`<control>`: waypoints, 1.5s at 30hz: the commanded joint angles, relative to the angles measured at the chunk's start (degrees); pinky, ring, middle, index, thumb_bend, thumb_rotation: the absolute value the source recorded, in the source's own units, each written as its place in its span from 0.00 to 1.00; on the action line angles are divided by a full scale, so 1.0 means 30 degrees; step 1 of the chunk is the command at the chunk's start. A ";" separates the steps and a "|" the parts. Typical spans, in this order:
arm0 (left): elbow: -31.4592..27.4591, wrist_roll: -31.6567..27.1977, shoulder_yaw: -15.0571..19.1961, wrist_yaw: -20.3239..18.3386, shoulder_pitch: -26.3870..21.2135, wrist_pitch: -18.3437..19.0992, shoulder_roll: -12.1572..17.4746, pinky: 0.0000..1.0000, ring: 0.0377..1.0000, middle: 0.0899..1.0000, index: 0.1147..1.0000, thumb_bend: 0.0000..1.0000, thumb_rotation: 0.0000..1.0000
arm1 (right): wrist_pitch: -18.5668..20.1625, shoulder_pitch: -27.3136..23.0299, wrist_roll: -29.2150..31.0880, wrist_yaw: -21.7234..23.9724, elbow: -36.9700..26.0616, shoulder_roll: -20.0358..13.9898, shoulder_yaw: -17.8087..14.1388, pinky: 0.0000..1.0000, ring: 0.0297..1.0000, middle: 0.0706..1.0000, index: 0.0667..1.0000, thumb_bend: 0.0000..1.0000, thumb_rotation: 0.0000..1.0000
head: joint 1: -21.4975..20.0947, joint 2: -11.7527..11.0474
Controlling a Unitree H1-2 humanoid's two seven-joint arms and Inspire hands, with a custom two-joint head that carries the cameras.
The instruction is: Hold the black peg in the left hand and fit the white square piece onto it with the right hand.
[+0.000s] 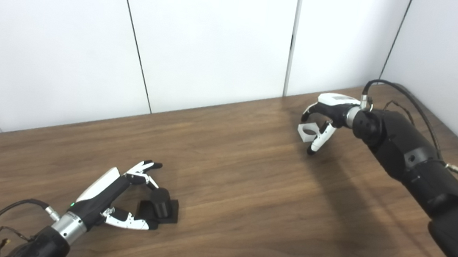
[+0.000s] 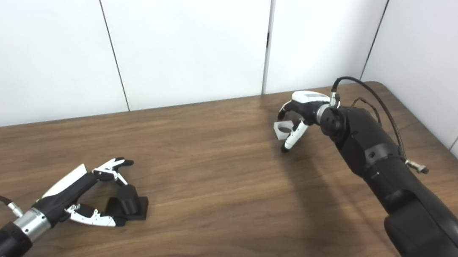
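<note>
The black peg [image 1: 160, 207], a short cylinder on a square black base, stands on the wooden table [image 1: 239, 189] at the front left. My left hand [image 1: 128, 199] is part closed around it. Its thumb lies along the near side of the base and one finger touches the peg's far side, the others stretched out beyond it. The white square piece [image 1: 307, 132], with a round hole, is at the far right, low at the table surface. My right hand [image 1: 326, 115] is curled over it, with fingers on its left corner and the thumb against its right side.
White wall panels [image 1: 204, 36] stand close behind the table's far edge. The table's right corner and edge run beside my right arm [image 1: 412, 165]. Bare wood lies between the two hands.
</note>
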 commanded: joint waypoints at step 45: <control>-0.0275 0.0165 -0.0073 -0.0689 0.0508 0.0940 0.0772 0.93 1.00 0.94 0.43 0.52 0.08 | -0.1348 0.0053 -0.1485 -0.2883 -0.0011 -0.1427 0.0847 0.94 0.87 0.78 0.45 0.51 0.14 | 0.0014 0.0464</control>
